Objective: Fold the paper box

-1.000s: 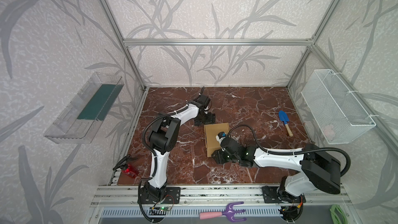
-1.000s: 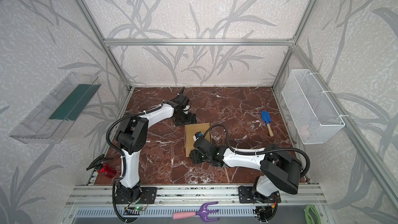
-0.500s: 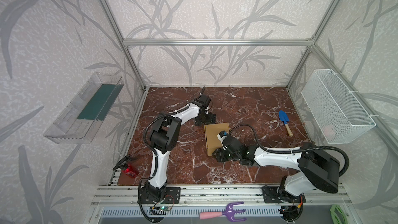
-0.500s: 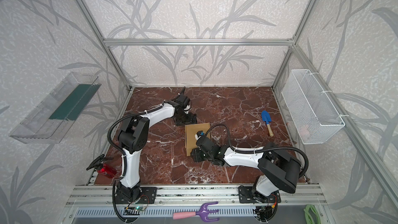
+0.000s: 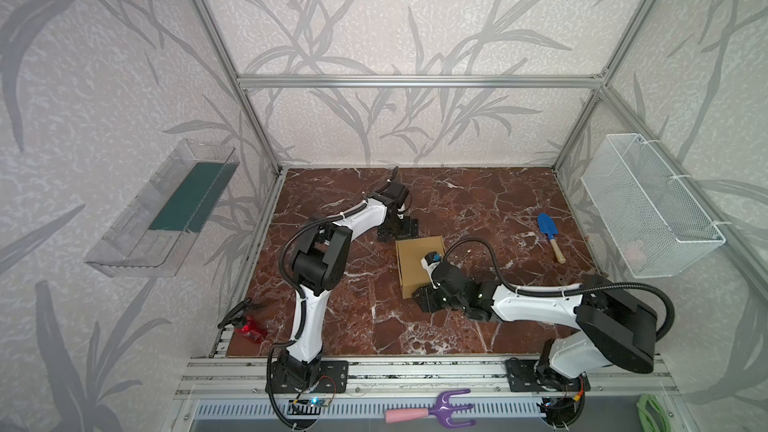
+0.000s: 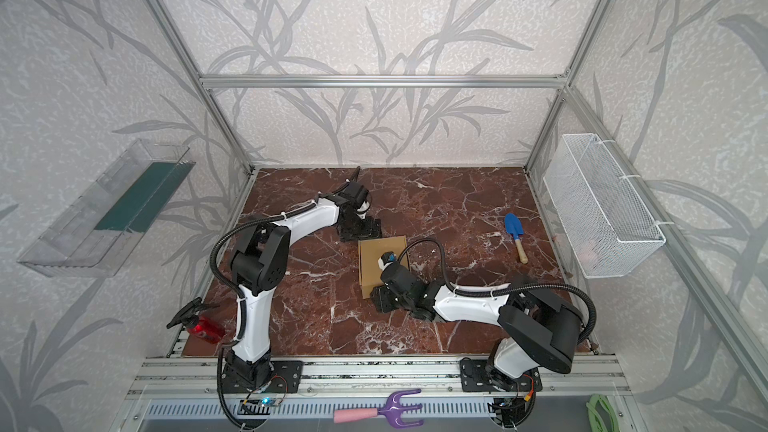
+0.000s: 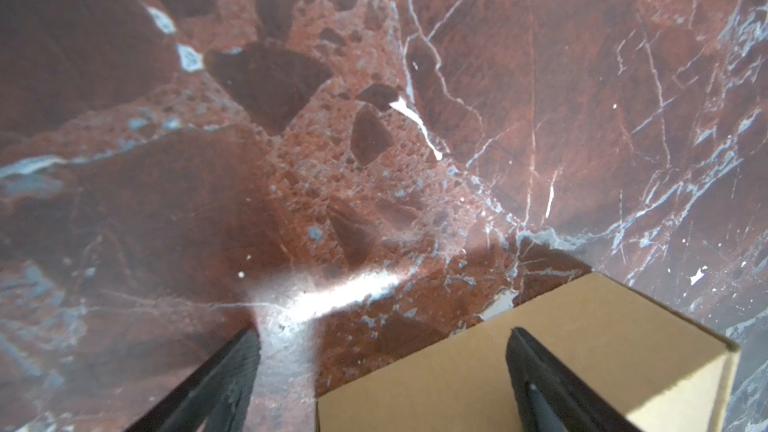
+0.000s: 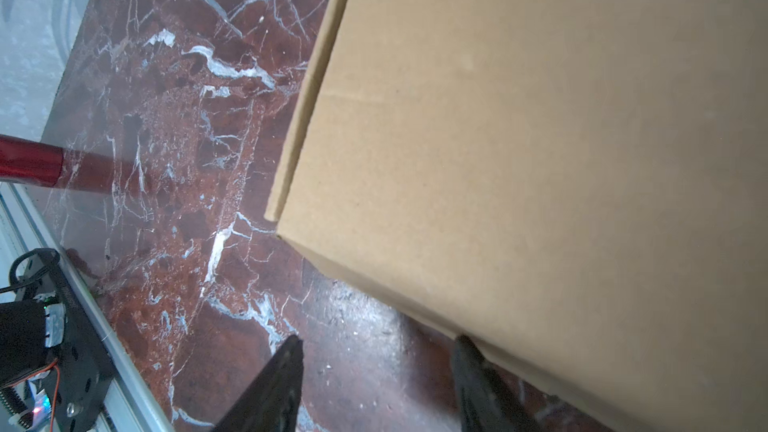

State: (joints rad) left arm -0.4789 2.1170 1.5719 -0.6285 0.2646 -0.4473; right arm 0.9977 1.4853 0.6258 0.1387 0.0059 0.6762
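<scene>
The paper box [image 5: 413,261] is a tan cardboard box lying closed and flat on the red marble floor in both top views [image 6: 376,261]. My left gripper [image 5: 397,232] hangs at its far edge. In the left wrist view it [image 7: 382,331] is open, with one finger [image 7: 536,371] over the box top [image 7: 582,347] and the other over bare floor. My right gripper [image 5: 428,299] sits low at the box's near edge. In the right wrist view it [image 8: 377,338] is open and holds nothing, and one fingertip [image 8: 463,344] is against the box's side [image 8: 540,139].
A blue trowel [image 5: 548,234] lies to the right of the box. A red spray bottle [image 5: 249,326] lies at the front left corner. A white wire basket [image 5: 648,205] hangs on the right wall and a clear shelf [image 5: 166,209] on the left. A pink-and-purple rake [image 5: 432,411] lies beyond the front rail.
The right arm has edged slightly to the right along the box's near side. The box and the left arm have also shifted slightly to the right.
</scene>
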